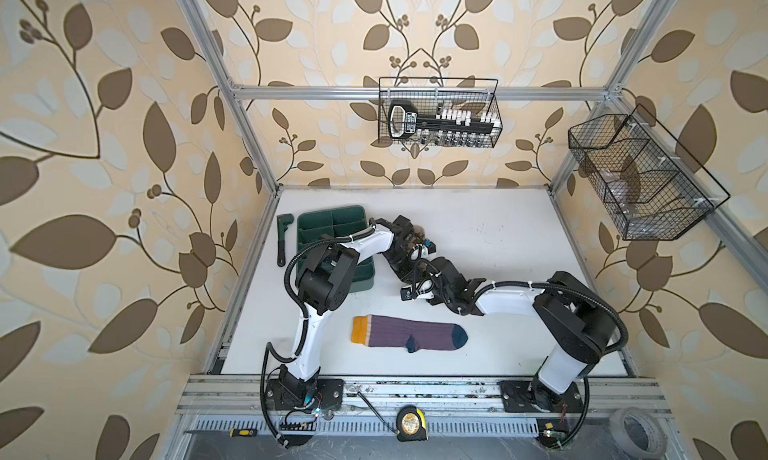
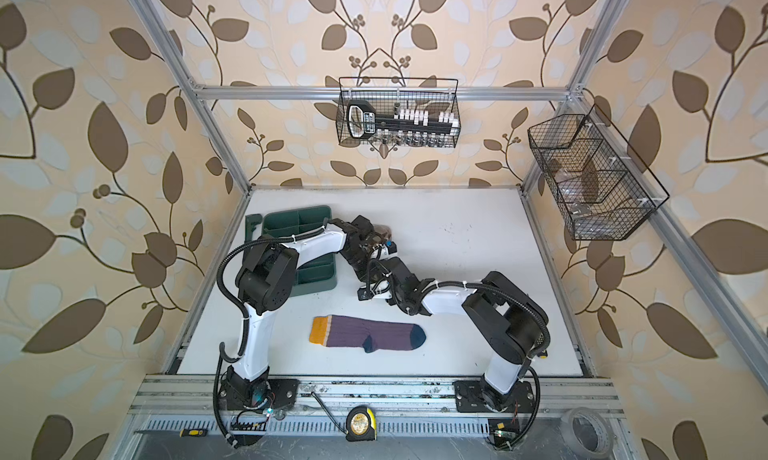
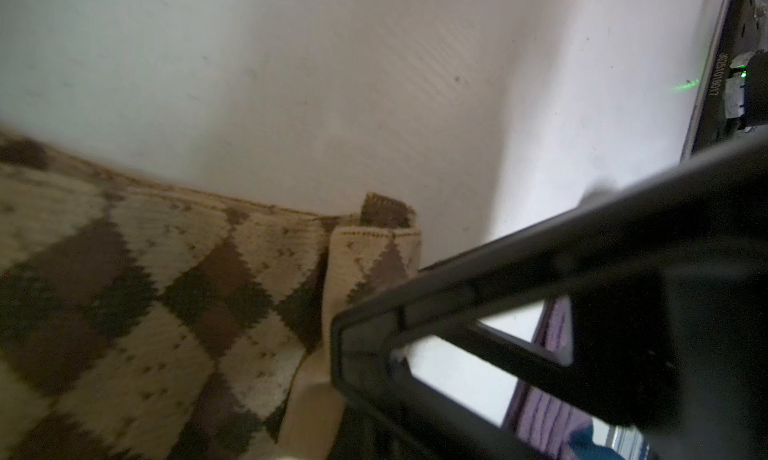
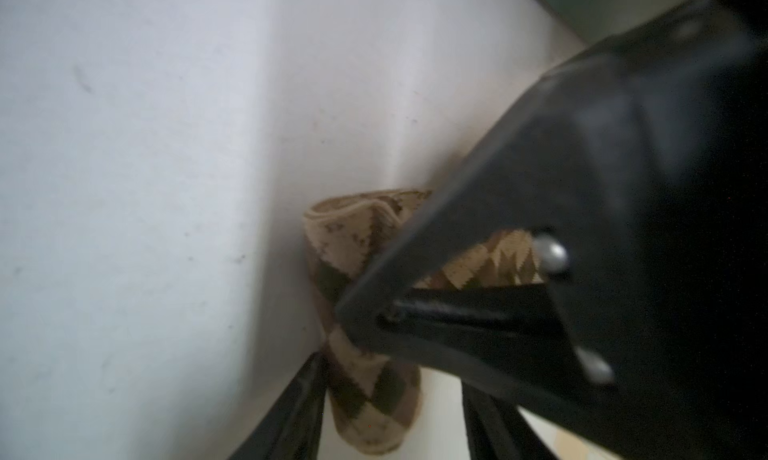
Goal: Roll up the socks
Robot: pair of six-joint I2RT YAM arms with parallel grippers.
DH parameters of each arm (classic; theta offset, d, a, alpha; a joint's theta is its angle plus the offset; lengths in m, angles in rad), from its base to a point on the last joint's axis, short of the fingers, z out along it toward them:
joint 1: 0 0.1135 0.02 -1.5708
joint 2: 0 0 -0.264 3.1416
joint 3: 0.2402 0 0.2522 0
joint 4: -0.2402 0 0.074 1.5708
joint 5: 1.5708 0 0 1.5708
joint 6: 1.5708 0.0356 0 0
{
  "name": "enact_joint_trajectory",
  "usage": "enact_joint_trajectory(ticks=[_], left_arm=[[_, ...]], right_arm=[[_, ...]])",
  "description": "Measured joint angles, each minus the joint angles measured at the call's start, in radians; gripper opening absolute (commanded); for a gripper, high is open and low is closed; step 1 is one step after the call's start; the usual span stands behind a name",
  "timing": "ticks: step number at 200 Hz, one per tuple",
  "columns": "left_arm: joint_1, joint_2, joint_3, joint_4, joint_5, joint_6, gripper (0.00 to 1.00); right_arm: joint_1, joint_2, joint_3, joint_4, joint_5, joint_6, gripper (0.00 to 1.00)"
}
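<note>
Now left claw (image 3: 334, 325) clenched on argyle sock (image 3: 166, 291); right claw (image 4: 332, 354) astride it, grip unclear.

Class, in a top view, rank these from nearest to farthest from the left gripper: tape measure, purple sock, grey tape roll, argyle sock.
1. Argyle sock: mid-table.
2. Purple sock: front of table.
3. Tape measure: front rail.
4. Grey tape roll: front right corner.
</note>
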Motion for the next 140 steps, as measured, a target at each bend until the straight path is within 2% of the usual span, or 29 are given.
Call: enact_joint_trajectory(ticks=[19,37,40,46,51,68,79,111,140], left_arm=[[0.0,0.003,0.0,0.0,0.01,-0.002,0.0],[0.0,0.004,0.0,0.001,0.014,-0.005,0.0],[0.0,0.004,0.0,0.001,0.013,-0.005,0.0],[0.0,0.004,0.0,0.002,0.012,-0.007,0.07],[0.0,0.004,-0.001,0.004,0.011,-0.011,0.11],[-0.003,0.002,-0.008,0.017,-0.006,-0.028,0.27],[-0.01,-0.01,-0.02,0.035,-0.024,-0.039,0.33],[-0.032,-0.102,-0.089,0.103,-0.146,-0.072,0.45],[-0.041,-0.295,-0.185,0.204,-0.34,-0.108,0.52]], right_arm=[[-0.003,0.007,0.01,-0.013,-0.016,0.001,0.34],[-0.006,0.012,0.01,-0.028,-0.027,0.01,0.16],[-0.006,0.012,0.01,-0.032,-0.029,0.0,0.1],[-0.006,0.012,0.01,-0.037,-0.031,0.003,0.03],[-0.007,0.012,0.011,-0.04,-0.03,0.012,0.0],[-0.008,0.012,0.019,-0.061,-0.031,0.015,0.0],[-0.01,0.012,0.029,-0.084,-0.035,0.02,0.0],[-0.019,0.009,0.077,-0.197,-0.058,0.075,0.0],[-0.027,-0.038,0.08,-0.322,-0.078,0.147,0.0]])
